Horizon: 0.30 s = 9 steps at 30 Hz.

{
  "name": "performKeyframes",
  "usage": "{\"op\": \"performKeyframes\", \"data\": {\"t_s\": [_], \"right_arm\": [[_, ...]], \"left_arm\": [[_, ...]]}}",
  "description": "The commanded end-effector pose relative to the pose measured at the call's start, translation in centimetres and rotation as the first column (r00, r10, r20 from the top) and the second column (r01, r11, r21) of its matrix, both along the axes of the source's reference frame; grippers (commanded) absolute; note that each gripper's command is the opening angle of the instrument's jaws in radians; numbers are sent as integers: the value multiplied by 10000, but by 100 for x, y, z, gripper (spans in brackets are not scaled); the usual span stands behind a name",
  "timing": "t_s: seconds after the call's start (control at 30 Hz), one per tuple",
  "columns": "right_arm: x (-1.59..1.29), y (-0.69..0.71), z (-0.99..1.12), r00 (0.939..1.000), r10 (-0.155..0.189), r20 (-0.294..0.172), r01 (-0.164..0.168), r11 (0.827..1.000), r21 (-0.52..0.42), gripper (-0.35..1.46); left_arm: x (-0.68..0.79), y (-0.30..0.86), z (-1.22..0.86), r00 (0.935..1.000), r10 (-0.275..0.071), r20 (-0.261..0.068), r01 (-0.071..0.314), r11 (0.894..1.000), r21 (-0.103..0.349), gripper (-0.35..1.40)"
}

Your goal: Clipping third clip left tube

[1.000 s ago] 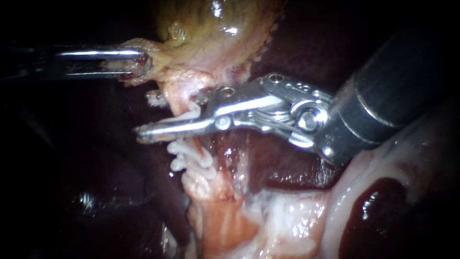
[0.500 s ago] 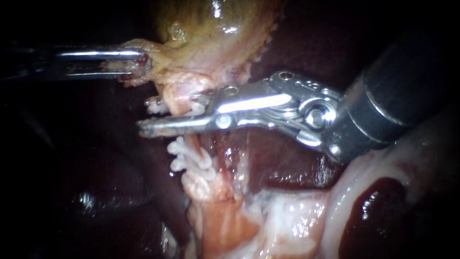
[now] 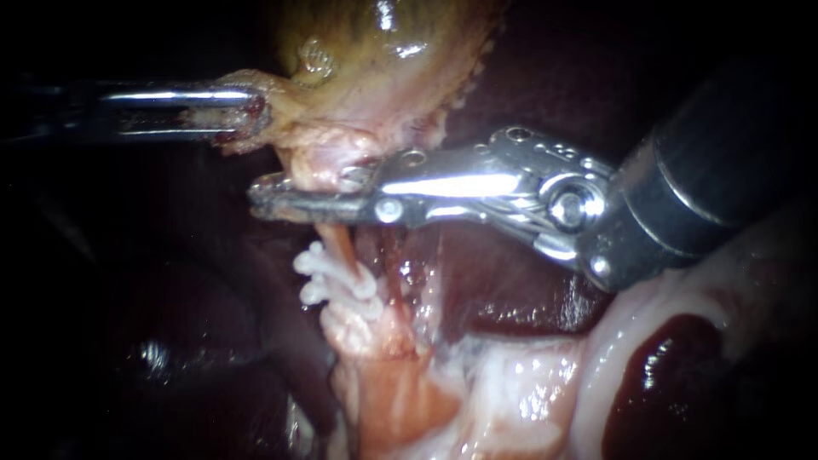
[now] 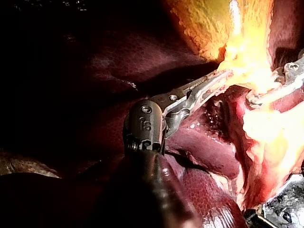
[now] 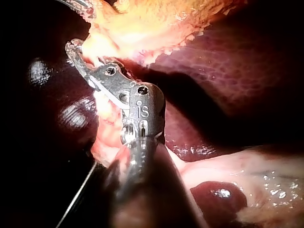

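The left tube [image 3: 339, 241] runs as a pink strand from the yellow-green gallbladder [image 3: 383, 51] down to two white clips [image 3: 328, 277] seated across it. Above those clips my right instrument [image 3: 274, 198], coming in from the right, has its jaws shut across the tube. A white clip [image 3: 271, 181] shows between them at the tip. My left instrument [image 3: 251, 112] comes in from the left, its jaws shut on the gallbladder's pale lower edge [image 3: 281, 106]. The left wrist view shows those jaws [image 4: 221, 76] on bright tissue. In the right wrist view the right jaws [image 5: 78, 52] reach under that tissue.
Dark red liver [image 3: 511, 290] lies behind and around the tube. A second thin strand [image 3: 396, 281] runs just right of the clipped tube. Pale tissue with a dark red lobe of liver sits at lower right, under the right instrument's wide shaft [image 3: 707, 179].
The right instrument's jaws, open around the tube a second ago, have shut across it with the clip and moved slightly up. The left instrument has held still.
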<state>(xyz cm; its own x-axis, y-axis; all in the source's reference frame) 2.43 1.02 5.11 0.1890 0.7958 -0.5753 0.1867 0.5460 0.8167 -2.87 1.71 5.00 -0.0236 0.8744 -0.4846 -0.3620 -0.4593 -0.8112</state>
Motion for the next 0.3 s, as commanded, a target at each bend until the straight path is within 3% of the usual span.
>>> {"op": "performKeyframes", "data": {"t_s": [0.03,0.3], "right_arm": [[-2,0,1,10000,-14,24,14,10000,-23,-35],[-2,0,2,9999,-126,-23,126,9999,-34,-35]], "left_arm": [[0,0,0,10000,-5,-7,5,10000,1,-35],[0,0,0,10000,-5,-8,5,10000,1,-35]]}}
